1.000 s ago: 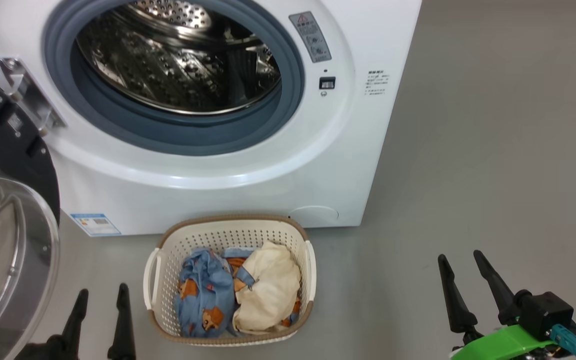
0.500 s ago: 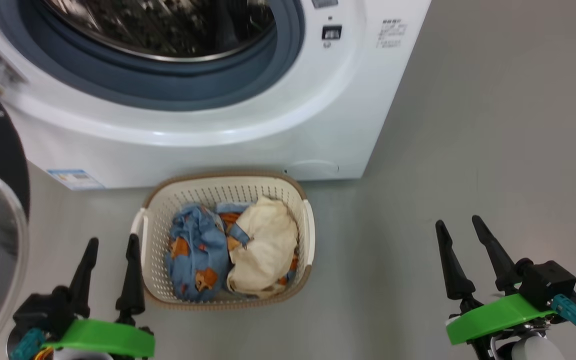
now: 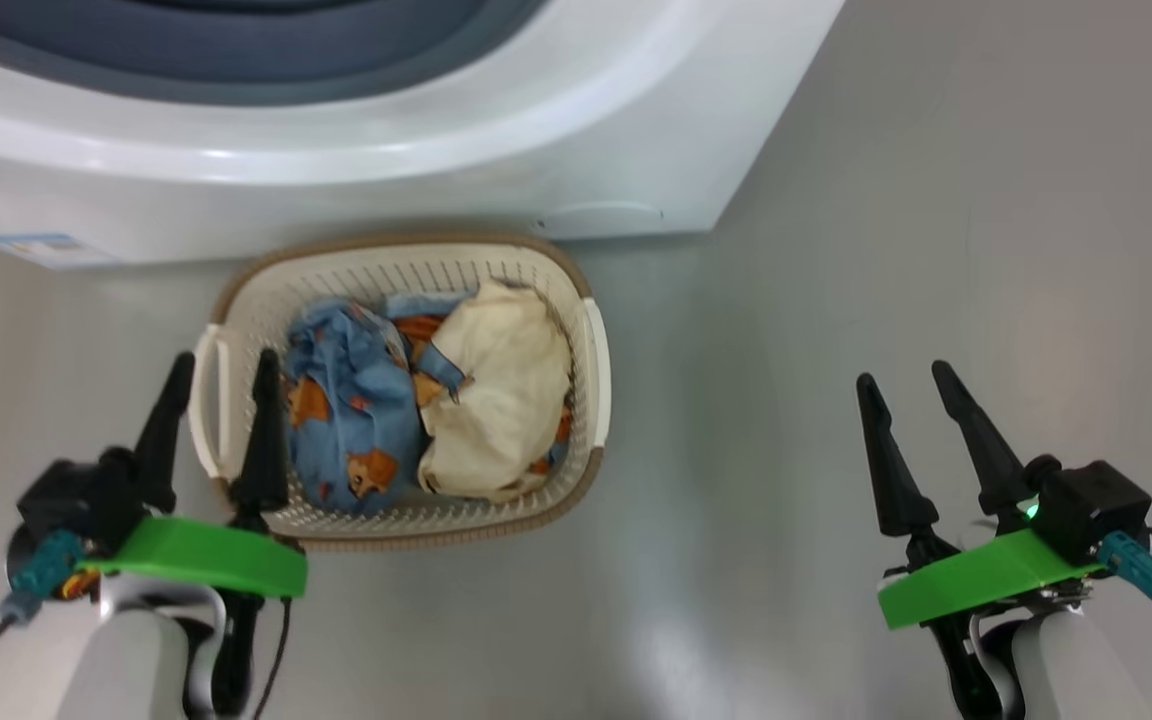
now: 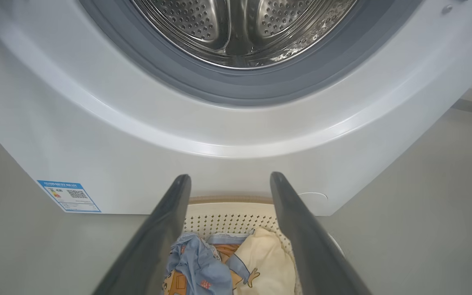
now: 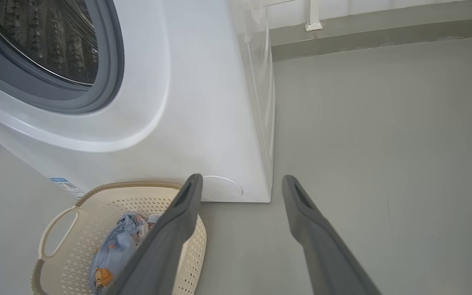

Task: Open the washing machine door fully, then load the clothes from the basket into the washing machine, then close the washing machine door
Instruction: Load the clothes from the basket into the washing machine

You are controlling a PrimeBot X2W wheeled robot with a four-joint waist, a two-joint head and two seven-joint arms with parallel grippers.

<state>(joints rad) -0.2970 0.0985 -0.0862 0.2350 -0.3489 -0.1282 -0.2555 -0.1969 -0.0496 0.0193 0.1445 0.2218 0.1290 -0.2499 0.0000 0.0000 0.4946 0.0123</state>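
Two garments fill the basket [image 3: 386, 243] in the head view: a light blue garment [image 3: 346, 410] printed with orange-brown figures on the left and a cream-white garment [image 3: 496, 400] on the right, touching each other. The basket stands on the grey floor [image 3: 836, 250] just before the foot of the white washing machine [image 3: 436, 190]. The left gripper [image 3: 223, 360], spread wide with nothing between its tips, sits at the basket's left handle [image 3: 204, 400], one finger lying across the rim in that view. The right gripper [image 3: 903, 375], likewise spread and empty, is over bare floor well to the basket's right. The left wrist view looks between its two fingers [image 4: 158, 237] at both garments in the basket, with the uncovered steel drum [image 4: 203, 24] and its blue-grey rubber ring [image 4: 240, 90] above, and a blue label [image 4: 69, 196] low on the machine's front. The right wrist view has the basket at lower left, the blue garment inside, partly behind one finger, and the machine's round cover [image 5: 221, 188] just beyond.
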